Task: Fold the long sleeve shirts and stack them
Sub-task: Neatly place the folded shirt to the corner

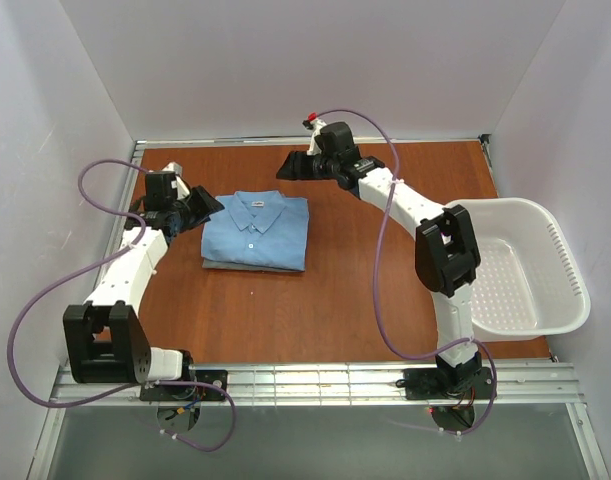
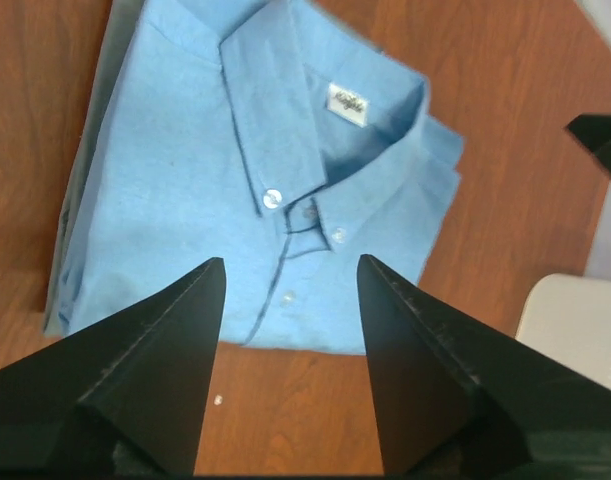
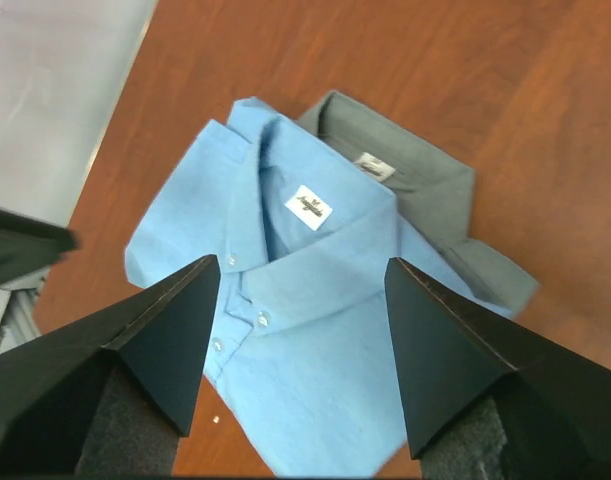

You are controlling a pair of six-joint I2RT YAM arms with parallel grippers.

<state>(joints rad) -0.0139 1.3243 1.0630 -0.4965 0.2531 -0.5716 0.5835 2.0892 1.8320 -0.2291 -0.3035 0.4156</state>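
Left of centre on the tabletop (image 1: 335, 310), the two shirts lie folded in one stack. The blue shirt (image 1: 257, 232) is on top, front up and buttoned, with its collar at the far end, away from the arm bases. A small white label shows inside the collar in both wrist views. The grey-green shirt (image 3: 425, 190) lies underneath. Its collar and one edge stick out past the blue one in the right wrist view, and a thin strip of it shows along the near edge from above.

The left jaws are just beside the far left corner of the stack. They are spread, with nothing between their two black fingers (image 2: 155, 380), and the blue collar lies ahead of them in the left wrist view.

The right jaws are near the far right corner of the stack, apart from the cloth. They too are spread wide and hold nothing, and their fingers (image 3: 455, 360) frame the collars of both shirts.

A white plastic basket (image 1: 560, 240) sits at the right edge of the tabletop, well apart from the shirts.
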